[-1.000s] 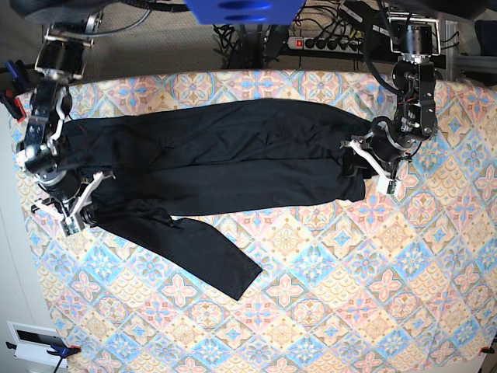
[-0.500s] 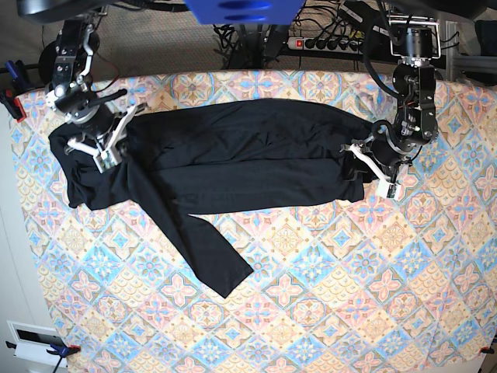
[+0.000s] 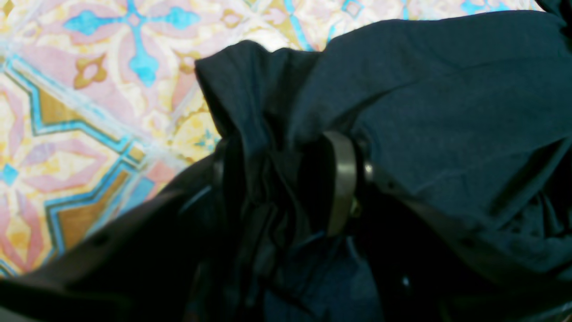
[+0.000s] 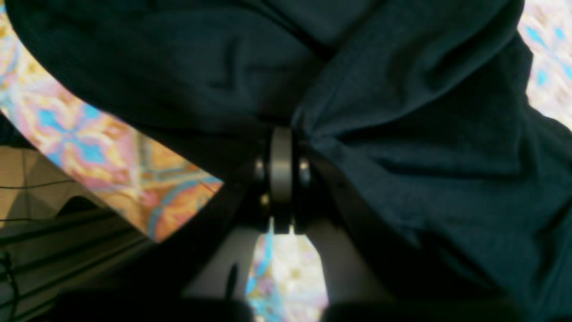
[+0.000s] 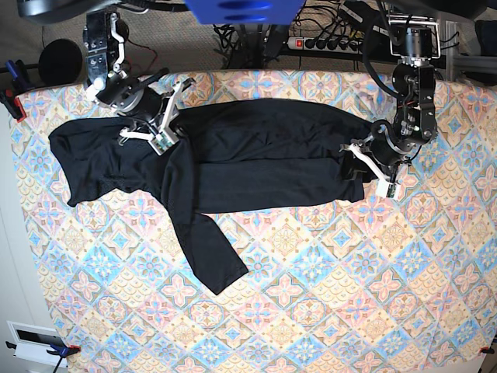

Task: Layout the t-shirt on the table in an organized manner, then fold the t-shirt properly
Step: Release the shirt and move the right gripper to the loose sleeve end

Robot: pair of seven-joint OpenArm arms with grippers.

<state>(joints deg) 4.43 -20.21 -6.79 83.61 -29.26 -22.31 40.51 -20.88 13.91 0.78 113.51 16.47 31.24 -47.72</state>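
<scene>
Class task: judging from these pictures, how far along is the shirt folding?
Done: nothing tidy yet; the t-shirt lies bunched in a long band across the table. In hand: only the right gripper pinches fabric. Left: spreading it flat, then every fold.

The t-shirt [image 5: 256, 163] is showing as soft, matt black cloth, creasing finely. The worktop [image 5: 326, 295] is wearing a smooth, matt printed covering.

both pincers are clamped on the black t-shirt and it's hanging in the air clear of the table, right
Not quite. Only the right pincer is clamped on the black t-shirt, and the base view shows it spread on the patterned table, not hanging clear of it.
</scene>
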